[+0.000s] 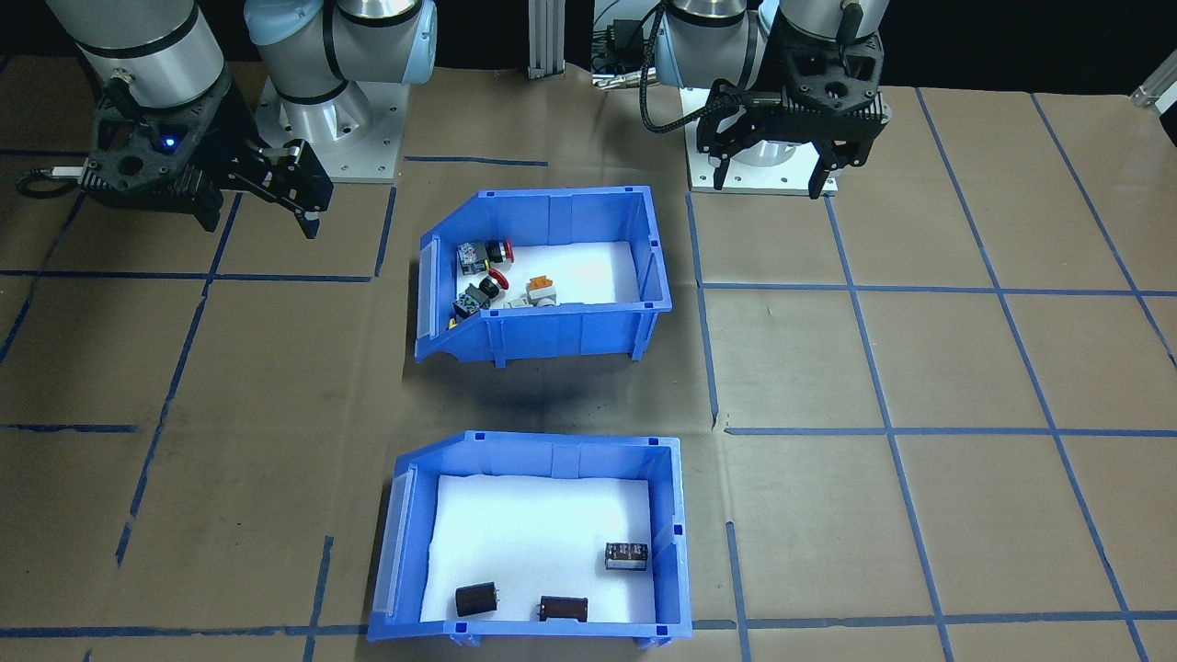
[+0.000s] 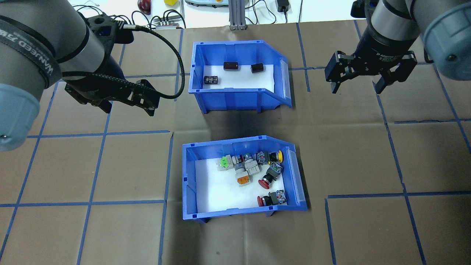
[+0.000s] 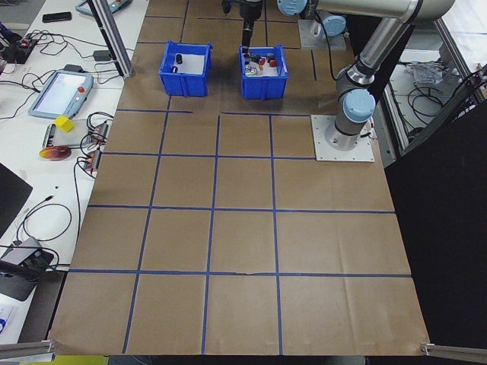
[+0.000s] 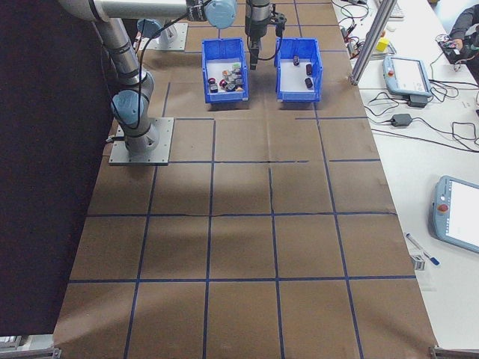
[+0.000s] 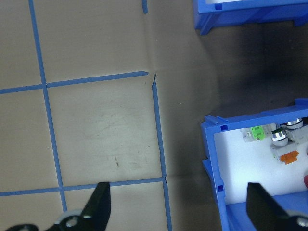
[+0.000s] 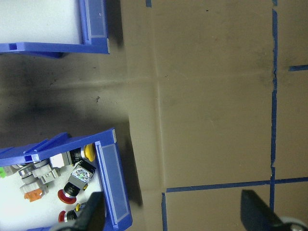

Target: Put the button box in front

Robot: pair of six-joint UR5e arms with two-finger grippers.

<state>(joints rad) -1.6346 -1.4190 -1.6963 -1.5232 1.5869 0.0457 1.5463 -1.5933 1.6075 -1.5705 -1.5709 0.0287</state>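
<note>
A: Where's the button box (image 2: 243, 178)? 
B: Nearest the robot, table centre, switches bunched toward its open 3 o'clock end. Nothing holds it.

A: Grippers? 
B: Left gripper (image 2: 127, 98) at 9, right gripper (image 2: 362, 77) at 2, both spread, empty.

A: Blockers? 
B: The capacitor bin (image 2: 239, 75) at 12 probably occupies the far spot.

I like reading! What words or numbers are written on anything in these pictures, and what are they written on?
"WANEED 73..." in white, on a black band around the left arm in the overhead view; the rest curves out of sight.
White print on the right arm's wrist above its claw: too small to read.
The button box, the other blue bin and the brown table: no writing visible.
</note>
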